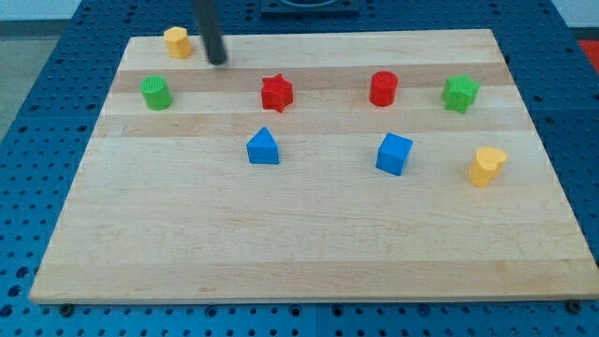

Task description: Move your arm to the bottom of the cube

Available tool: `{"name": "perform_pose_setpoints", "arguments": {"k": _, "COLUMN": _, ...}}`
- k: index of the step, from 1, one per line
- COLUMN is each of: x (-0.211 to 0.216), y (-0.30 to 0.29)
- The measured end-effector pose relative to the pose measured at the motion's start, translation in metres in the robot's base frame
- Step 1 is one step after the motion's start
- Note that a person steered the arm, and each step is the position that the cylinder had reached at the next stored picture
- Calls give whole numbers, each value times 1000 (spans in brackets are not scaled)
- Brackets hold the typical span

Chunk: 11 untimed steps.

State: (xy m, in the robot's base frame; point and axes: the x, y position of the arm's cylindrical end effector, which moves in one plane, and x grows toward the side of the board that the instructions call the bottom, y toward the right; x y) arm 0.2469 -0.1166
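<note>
A blue cube (394, 153) sits on the wooden board (309, 253), right of the middle. My tip (217, 60) is near the view's top left, far from the cube, up and to its left. It stands just right of a yellow block (177, 42) and apart from it. A blue triangular block (263, 147) lies between the tip and the cube, below a red star (276, 93).
A green cylinder (156, 93) sits at the left, a red cylinder (383, 89) above the cube, a green star (460, 94) at the right, and a yellow heart-like block (487, 166) right of the cube. Blue perforated table surrounds the board.
</note>
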Motion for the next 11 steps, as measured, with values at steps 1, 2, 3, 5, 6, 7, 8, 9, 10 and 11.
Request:
{"name": "perform_pose_setpoints", "arguments": {"k": 1, "x": -3, "y": 12}}
{"name": "perform_pose_setpoints", "arguments": {"k": 2, "x": -3, "y": 46}}
{"name": "perform_pose_setpoints", "arguments": {"k": 3, "x": -3, "y": 141}}
{"name": "perform_pose_setpoints", "arguments": {"k": 5, "x": 13, "y": 387}}
{"name": "perform_pose_setpoints", "arguments": {"k": 6, "x": 63, "y": 460}}
{"name": "perform_pose_setpoints", "arguments": {"k": 7, "x": 146, "y": 461}}
{"name": "perform_pose_setpoints", "arguments": {"k": 8, "x": 242, "y": 433}}
{"name": "perform_pose_setpoints", "arguments": {"k": 9, "x": 304, "y": 359}}
{"name": "perform_pose_setpoints", "arguments": {"k": 10, "x": 313, "y": 270}}
{"name": "perform_pose_setpoints", "arguments": {"k": 11, "x": 289, "y": 244}}
